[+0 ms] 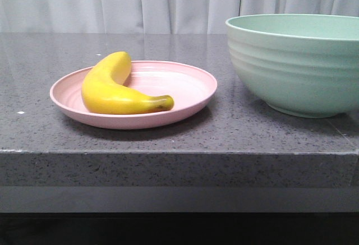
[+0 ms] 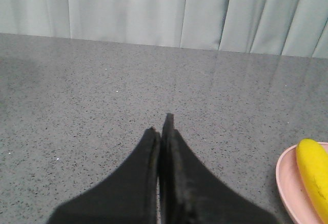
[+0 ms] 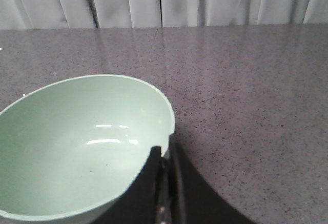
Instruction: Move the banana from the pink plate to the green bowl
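The yellow banana [image 1: 115,91] lies curved on the pink plate [image 1: 190,91] at the table's front left. The mint green bowl [image 1: 297,65] stands to the right of the plate and is empty inside. Neither gripper shows in the front view. In the left wrist view my left gripper [image 2: 161,124] is shut and empty over bare table, with the banana [image 2: 313,175] and plate rim [image 2: 285,180] off to its side. In the right wrist view my right gripper [image 3: 165,149] is shut and empty, held high and back from the green bowl [image 3: 77,147].
The grey speckled table [image 1: 168,166] has its front edge close below the plate and bowl. A pale curtain [image 1: 140,1] hangs behind the table.
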